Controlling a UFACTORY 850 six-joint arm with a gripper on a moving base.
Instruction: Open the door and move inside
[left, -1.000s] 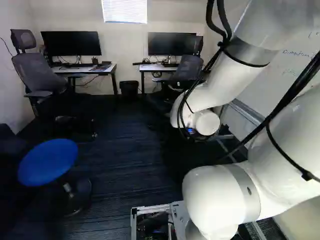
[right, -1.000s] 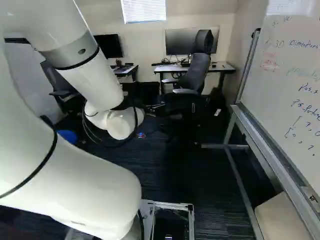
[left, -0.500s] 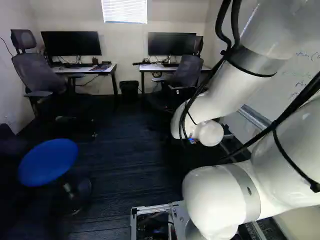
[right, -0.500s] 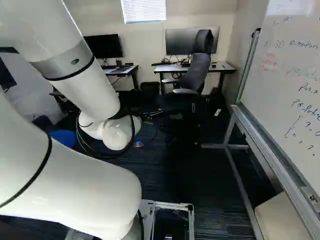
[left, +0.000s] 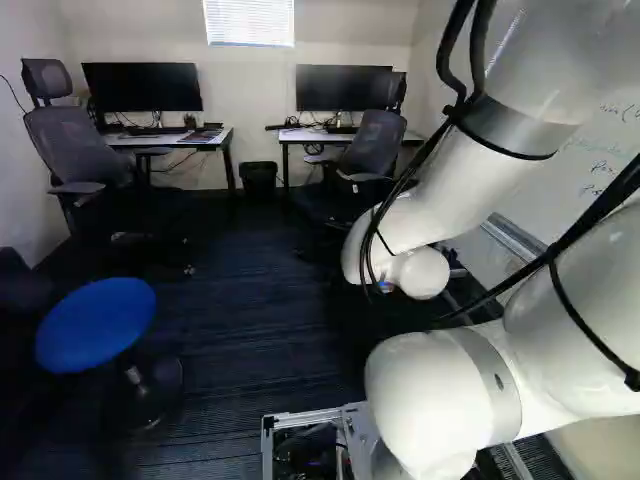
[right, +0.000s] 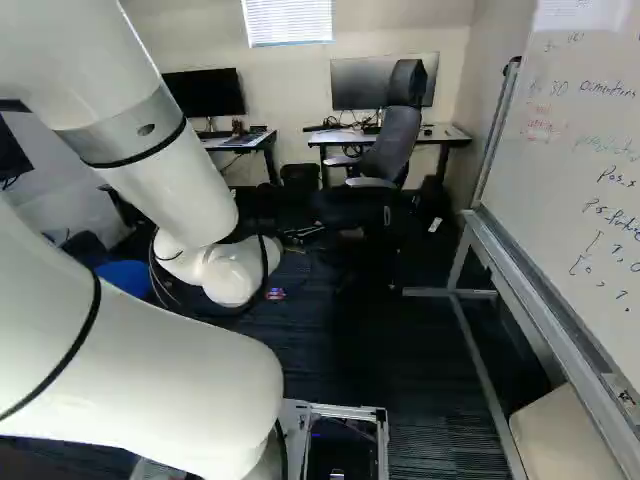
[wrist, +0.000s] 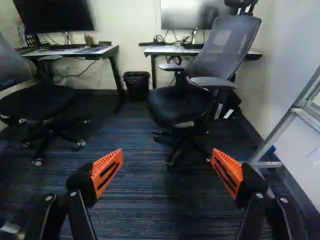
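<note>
Gripper (wrist: 167, 170) is hanging wide apart, gripping nothing, probably because no door's showing here. Chair (wrist: 224, 47) is sitting at the front edge of a desk (wrist: 162, 51), presumably for typing.

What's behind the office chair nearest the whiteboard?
Behind the office chair stands a white-topped desk with a monitor on it. The chair's back and headrest cover part of both, so whatever sits on that hidden stretch can't be seen.
</note>
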